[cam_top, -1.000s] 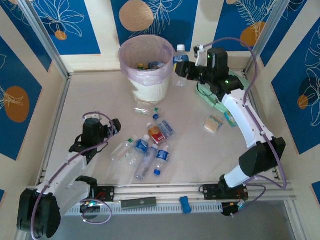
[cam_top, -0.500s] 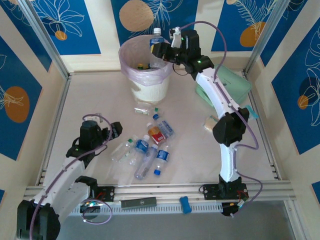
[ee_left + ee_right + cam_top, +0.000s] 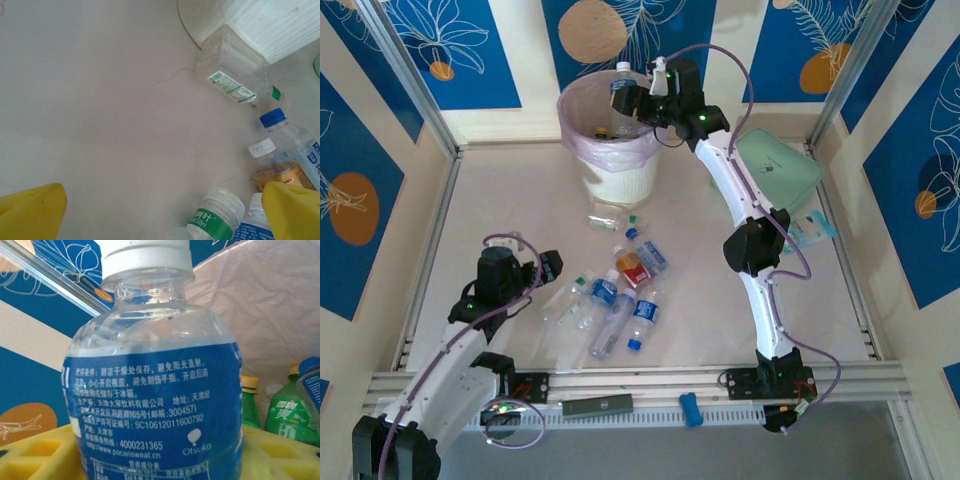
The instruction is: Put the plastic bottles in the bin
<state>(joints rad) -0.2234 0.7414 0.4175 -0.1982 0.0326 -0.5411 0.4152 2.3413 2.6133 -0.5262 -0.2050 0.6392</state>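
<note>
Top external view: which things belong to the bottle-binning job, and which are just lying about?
Job: bin; blue-labelled bottle in the right claw above it; green bottles already inside; loose bottles on the table.
Lying about: mint green pouch; flat packet.

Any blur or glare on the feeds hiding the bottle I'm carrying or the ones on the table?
Right wrist: the held bottle has sharp label print; green bottles behind are soft. Left wrist: even light, no glare; yellow fingertips blurred, table bottles readable. Top external: slightly soft overall, no harsh shadows.
</note>
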